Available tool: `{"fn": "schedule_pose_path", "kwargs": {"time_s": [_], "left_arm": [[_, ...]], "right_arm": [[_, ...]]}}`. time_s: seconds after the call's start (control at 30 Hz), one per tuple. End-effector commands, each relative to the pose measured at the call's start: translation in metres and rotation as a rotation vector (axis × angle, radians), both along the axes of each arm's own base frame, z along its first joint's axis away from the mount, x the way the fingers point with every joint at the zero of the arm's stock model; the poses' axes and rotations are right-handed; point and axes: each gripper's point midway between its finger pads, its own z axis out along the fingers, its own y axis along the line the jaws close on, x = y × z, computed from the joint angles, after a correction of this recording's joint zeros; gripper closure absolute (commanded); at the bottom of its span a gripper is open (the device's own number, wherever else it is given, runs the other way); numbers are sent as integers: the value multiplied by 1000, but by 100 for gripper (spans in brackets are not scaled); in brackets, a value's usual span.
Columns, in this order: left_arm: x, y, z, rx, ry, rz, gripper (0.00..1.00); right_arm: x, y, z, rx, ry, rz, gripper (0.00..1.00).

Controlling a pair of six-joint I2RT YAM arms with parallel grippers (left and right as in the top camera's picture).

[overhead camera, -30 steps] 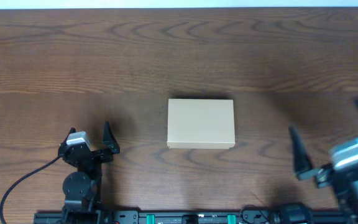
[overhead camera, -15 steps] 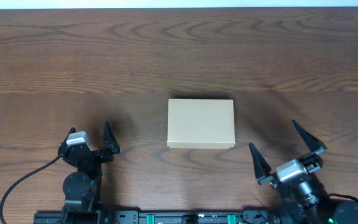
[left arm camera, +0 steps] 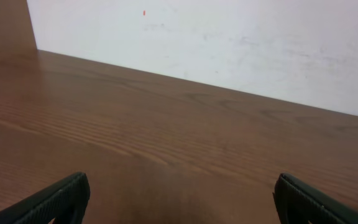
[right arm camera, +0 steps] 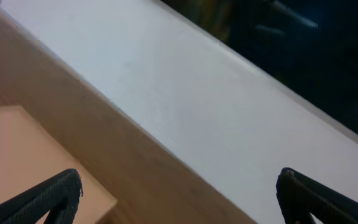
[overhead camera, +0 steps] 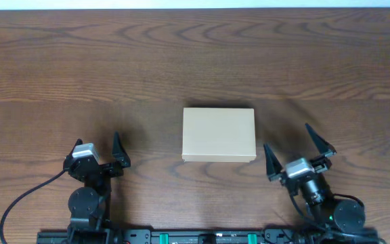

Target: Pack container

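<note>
— How many boxes are there?
— One rectangular tan cardboard box (overhead camera: 219,135), mid-table.
— And grippers?
— Two black two-finger ones: the left gripper (overhead camera: 99,146) near left, the right gripper (overhead camera: 287,137) near right.
— Cables?
— Two black cables (overhead camera: 26,196), one at each arm.

The overhead view is lit evenly and softly: only a thin shadow is cast along the far edge of the box (overhead camera: 219,133) on the surface (overhead camera: 181,54), and a pale strip at the top edge is washed out. The left wrist view is fairly sharp, with a bright wall (left arm camera: 229,43). The right wrist view is blurred throughout, warm-tinted, and dark at the upper right.
</note>
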Motion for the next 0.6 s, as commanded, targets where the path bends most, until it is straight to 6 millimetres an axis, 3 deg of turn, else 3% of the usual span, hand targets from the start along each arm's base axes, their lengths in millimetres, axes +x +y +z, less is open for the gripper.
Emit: {"fn": "schedule_pose_path", "kwargs": {"time_s": [0.0, 0.07, 0.5, 0.57], "left_arm": [[1, -1, -19, 21, 42, -9, 5], [1, -1, -19, 21, 42, -9, 5], [1, -1, -19, 21, 42, -9, 5], [1, -1, -19, 21, 42, -8, 4]], "right_arm": [[11, -33, 2, 343, 60, -133, 1], [14, -43, -2, 452, 89, -173, 1], [19, -40, -77, 371, 344, -227, 1], [20, -42, -77, 367, 343, -236, 1]]}}
